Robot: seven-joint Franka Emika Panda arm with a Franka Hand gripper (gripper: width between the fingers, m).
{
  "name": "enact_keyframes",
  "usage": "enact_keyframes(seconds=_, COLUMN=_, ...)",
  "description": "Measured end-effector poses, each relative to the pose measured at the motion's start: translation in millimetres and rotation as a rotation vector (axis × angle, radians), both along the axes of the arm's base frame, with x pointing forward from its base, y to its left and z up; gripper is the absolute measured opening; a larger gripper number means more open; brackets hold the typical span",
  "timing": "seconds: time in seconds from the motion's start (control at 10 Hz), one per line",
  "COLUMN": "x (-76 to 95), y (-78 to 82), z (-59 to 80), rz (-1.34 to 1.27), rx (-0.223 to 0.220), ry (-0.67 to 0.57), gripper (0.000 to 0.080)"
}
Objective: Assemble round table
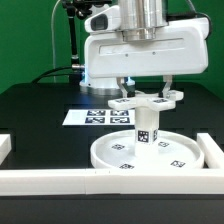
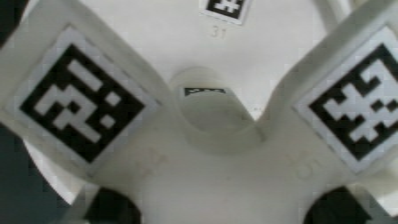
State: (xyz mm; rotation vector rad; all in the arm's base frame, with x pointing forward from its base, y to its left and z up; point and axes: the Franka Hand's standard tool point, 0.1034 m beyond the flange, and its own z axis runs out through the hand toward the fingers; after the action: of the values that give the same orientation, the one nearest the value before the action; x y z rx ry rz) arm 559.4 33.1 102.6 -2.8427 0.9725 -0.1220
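Observation:
The large rimmed round disc (image 1: 108,156) lies flat on the black table. The short cylindrical leg (image 1: 146,128) stands upright on its middle, with a tag on its side. The cross-shaped foot piece (image 1: 150,101) sits on top of the leg. My gripper (image 1: 145,94) comes straight down over the foot piece, one finger on each side, shut on it. In the wrist view the foot piece (image 2: 222,165) fills the picture, with tagged arms (image 2: 80,90) spreading outward. My gripper (image 2: 228,206) holds it between dark fingertips (image 2: 111,206).
The marker board (image 1: 96,117) lies flat behind the disc. Long white border bars run along the front (image 1: 45,181), at the exterior view's right (image 1: 213,150) and left (image 1: 4,147). Cables hang behind the arm.

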Motion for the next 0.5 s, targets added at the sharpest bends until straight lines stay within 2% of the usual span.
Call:
enact_keyframes(seconds=0.4, x=-1.1, y=-2.8, z=0.5, rz=-0.391, rx=0.087, ry=0.029, gripper=0.0448)
enact_keyframes(seconds=0.5, x=-0.8, y=-2.3, z=0.2, rz=-0.455, rx=0.095, ry=0.035, gripper=0.0448)
